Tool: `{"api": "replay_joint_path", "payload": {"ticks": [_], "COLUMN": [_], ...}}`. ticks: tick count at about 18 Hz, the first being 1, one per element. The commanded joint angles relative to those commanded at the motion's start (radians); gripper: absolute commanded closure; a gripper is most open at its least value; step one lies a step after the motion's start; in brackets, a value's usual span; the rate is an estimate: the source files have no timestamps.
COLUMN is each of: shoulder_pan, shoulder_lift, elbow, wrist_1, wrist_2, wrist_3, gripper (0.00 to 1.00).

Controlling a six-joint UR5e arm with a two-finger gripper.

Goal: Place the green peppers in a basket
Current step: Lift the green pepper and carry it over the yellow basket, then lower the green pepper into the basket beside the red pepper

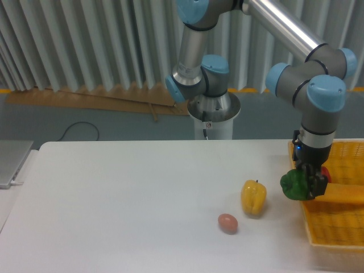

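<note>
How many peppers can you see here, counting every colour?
3. A green pepper is held in the gripper at the yellow basket's left edge. A yellow pepper stands on the table. A red pepper, mostly hidden behind the gripper, lies in the basket.

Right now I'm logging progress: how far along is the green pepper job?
Done: the green pepper is off the table, gripped in the end effector. In hand: it hangs at the basket's left edge. Left: carry it over the basket and release it. The yellow pepper sits on the table.
</note>
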Motion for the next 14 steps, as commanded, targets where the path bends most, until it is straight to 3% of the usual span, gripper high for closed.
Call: {"api": "replay_joint_path", "payload": {"ticks": [6,10,14], "shoulder_pan": [0.026,0.068,0.094], "shoulder_lift": [-0.006,-0.002,-0.003], "elbow": [-0.003,-0.011,-0.011], "wrist_1": [-0.002,-0.008,-0.006], "wrist_2": [-0.014,-0.014,-0.031], "wrist_3": [0.098,0.233,0.258], "gripper": [0.44,0.44,0.44]}}
